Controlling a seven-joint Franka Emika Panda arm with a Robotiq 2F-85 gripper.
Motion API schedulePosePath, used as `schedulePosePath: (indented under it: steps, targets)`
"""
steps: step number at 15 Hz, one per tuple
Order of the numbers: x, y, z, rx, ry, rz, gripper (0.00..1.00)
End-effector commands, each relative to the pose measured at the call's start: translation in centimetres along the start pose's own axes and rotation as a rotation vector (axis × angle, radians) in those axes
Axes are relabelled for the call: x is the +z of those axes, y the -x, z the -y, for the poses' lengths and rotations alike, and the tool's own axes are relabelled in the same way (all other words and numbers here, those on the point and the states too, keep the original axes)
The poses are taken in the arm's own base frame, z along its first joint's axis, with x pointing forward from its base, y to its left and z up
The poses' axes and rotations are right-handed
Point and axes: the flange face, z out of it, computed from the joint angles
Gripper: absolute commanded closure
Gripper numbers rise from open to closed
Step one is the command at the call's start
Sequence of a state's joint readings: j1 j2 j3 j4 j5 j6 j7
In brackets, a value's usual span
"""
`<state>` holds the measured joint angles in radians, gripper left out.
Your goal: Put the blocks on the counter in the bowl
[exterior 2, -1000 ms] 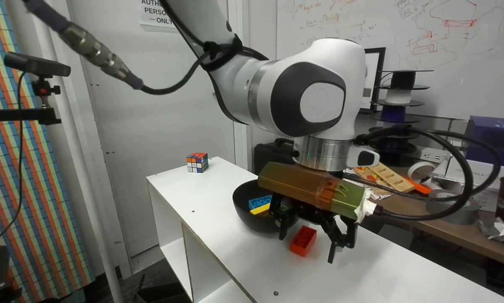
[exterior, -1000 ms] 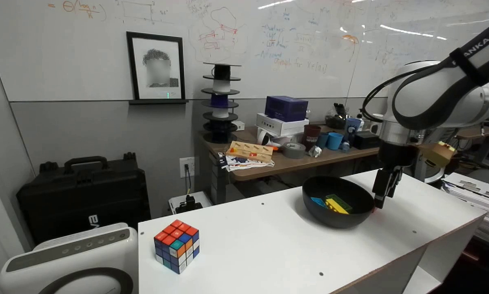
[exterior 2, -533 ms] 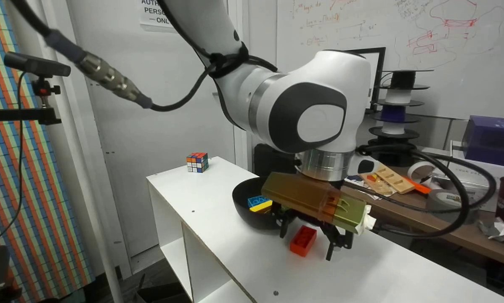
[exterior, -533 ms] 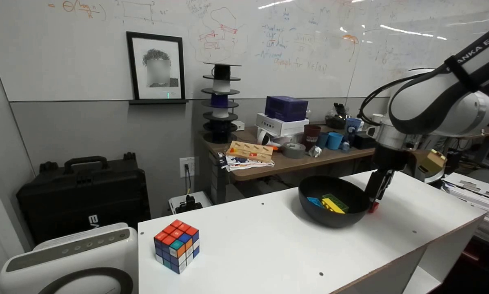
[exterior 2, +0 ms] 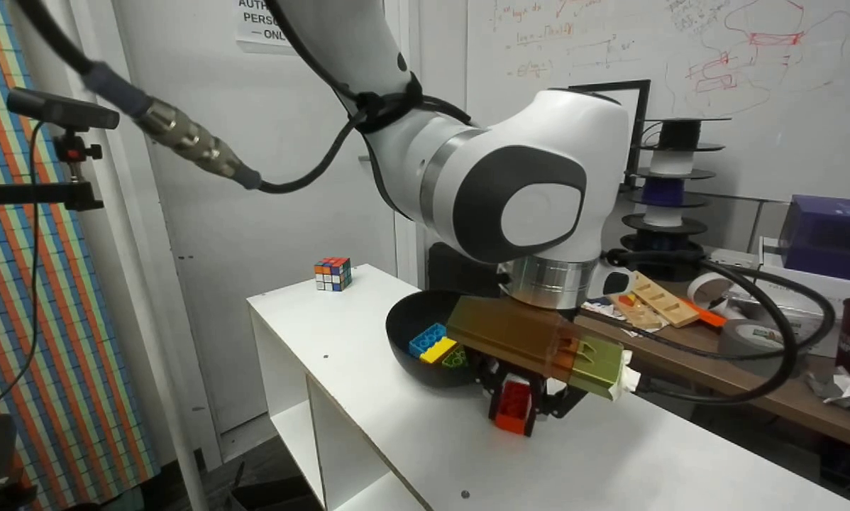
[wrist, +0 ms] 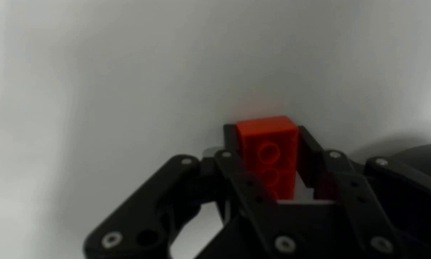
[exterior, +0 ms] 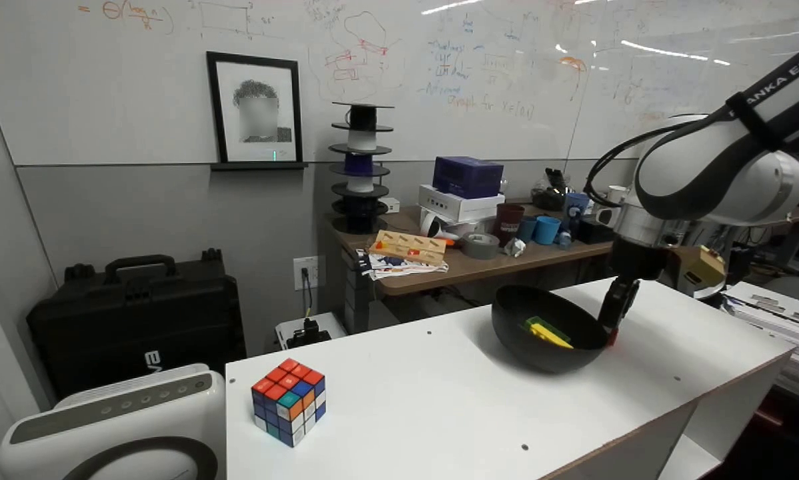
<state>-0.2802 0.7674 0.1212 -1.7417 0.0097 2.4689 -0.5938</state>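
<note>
A red block (wrist: 269,158) sits between the two fingers of my gripper (wrist: 267,142), which are pressed against its long sides. An exterior view also has this red block (exterior 2: 514,408) in the gripper (exterior 2: 513,417), low over the white counter (exterior 2: 368,362); whether it touches the surface I cannot tell. Right beside stands the black bowl (exterior: 539,357), leaning slightly, its near rim by the gripper's finger. Inside lie a blue block (exterior 2: 427,340), a yellow block (exterior 2: 438,350) and a green block (exterior 2: 456,357). The blue one is hidden in the exterior view facing the whiteboard.
A multicoloured puzzle cube (exterior: 289,402) stands at the far end of the counter. Behind runs a cluttered wooden desk (exterior: 439,280) with boxes, cups and tape. The counter's front edge (exterior 2: 368,440) drops to open shelves. A cable (exterior 2: 780,333) loops from the wrist.
My gripper has come down and its fingers have closed from wide apart onto the red block. The bowl has shifted and tipped a little, and the blocks inside it have moved.
</note>
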Motion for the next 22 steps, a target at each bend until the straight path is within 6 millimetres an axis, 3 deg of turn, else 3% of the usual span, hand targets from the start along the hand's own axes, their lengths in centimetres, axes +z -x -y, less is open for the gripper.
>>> schedulePosePath:
  steps: [1,7,9,13,17,19,22]
  targets:
    - [-1.0,0.1,0.3,-0.046,0.0,-0.017,0.88]
    - [-2.1,-0.2,0.6,-0.076,0.024,-0.034,0.89]
    - [-3.9,-0.1,1.6,-0.072,0.064,-0.041,0.89]
    - [-8.8,-0.5,4.9,-0.004,0.127,-0.101,0.89]
    - [-12.6,-1.9,10.3,-0.051,0.154,-0.146,0.89]
    - [-12.8,-2.8,12.1,-0.083,0.148,-0.136,0.89]
    - [-11.2,-4.5,12.8,-0.08,0.128,-0.118,0.89]
